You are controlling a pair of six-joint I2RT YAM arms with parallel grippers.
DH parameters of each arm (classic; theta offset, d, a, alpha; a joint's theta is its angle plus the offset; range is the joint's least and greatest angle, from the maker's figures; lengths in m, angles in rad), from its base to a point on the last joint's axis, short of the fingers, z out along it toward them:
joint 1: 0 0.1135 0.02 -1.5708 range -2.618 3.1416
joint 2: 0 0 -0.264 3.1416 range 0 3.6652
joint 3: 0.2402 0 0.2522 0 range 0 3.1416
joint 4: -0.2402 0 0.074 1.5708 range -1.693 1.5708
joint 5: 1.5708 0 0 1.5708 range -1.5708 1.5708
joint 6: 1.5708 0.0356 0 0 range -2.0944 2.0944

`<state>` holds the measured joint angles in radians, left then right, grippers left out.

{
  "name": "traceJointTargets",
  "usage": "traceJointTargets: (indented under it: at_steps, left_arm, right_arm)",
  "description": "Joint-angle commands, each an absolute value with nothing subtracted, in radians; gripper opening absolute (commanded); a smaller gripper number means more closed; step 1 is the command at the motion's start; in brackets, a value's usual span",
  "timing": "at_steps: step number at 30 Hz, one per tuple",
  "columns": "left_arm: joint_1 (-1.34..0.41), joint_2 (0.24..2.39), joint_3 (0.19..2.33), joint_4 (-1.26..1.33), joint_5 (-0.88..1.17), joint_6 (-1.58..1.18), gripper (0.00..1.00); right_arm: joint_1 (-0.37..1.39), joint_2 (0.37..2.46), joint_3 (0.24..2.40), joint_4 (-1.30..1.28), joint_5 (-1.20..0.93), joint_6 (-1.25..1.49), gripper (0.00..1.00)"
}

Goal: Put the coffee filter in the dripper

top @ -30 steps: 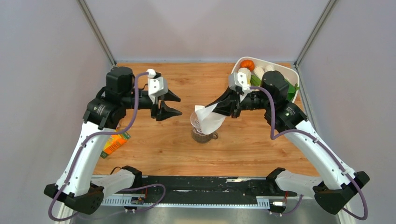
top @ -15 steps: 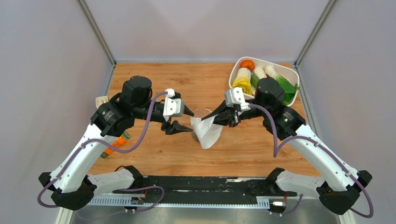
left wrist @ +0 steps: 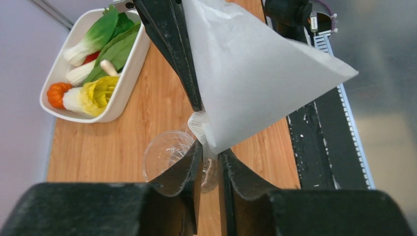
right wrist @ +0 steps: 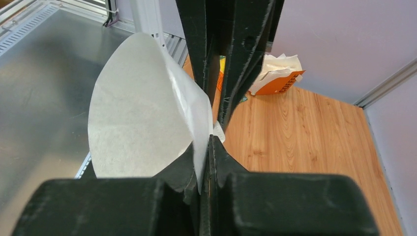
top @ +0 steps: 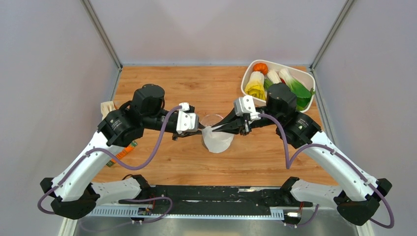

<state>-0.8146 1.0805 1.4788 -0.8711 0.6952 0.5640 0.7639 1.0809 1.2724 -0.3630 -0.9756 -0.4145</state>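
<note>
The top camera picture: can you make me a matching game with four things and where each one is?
Things:
1. coffee filter
2. dripper
3. white tub of vegetables
4. orange packet

Places:
A. far right corner of the table
B. under the left arm, near the left wall
C. pinched between both grippers
D. middle of the table, just behind the paper

Pairs: 1-C, 2-D, 3-A, 4-B

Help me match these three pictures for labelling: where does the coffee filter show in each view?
Top external: coffee filter at centre, between both grippers, over the dripper.
Left wrist: filter fills upper centre, above the dripper.
Right wrist: filter left of centre; dripper not visible.
Shared landmark: the wooden table.
</note>
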Motion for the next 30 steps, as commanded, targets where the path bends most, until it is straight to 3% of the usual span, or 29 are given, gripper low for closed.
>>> traceJointTargets:
  at_steps: [1,4,7,9,17,27,28,30]
  left_arm:
    - [-0.82,1.042,1.445,-0.842,0.698,0.583,0.18]
    - [-0.82,1.019,1.422,-0.804,0.667,0.55,0.02]
    - [-0.821,1.011,1.404,-0.79,0.622,0.522,0.0]
    - [-0.82,1.001,1.391,-0.776,0.591,0.508,0.0]
    - [-0.821,0.985,1.355,-0.729,0.517,0.449,0.0]
    - [-0.818,0.961,1.3,-0.717,0.454,0.404,0.0]
    - [-0.817,0.96,1.299,-0.711,0.457,0.388,0.0]
    - [-0.814,0.956,1.296,-0.669,0.473,0.359,0.0]
  right_arm:
    - [0.77,1.055,1.297,-0.379,-0.94,-0.448,0.09]
    - [0.769,1.047,1.301,-0.399,-0.908,-0.453,0.18]
    - [0.768,1.042,1.316,-0.431,-0.872,-0.452,0.3]
    - [0.766,1.044,1.333,-0.461,-0.839,-0.452,0.31]
    - [0.749,1.059,1.373,-0.543,-0.774,-0.472,0.01]
    - [0.684,1.073,1.409,-0.567,-0.812,-0.458,0.0]
    - [0.684,1.078,1.409,-0.565,-0.819,-0.45,0.01]
    - [0.684,1.095,1.409,-0.55,-0.831,-0.402,0.24]
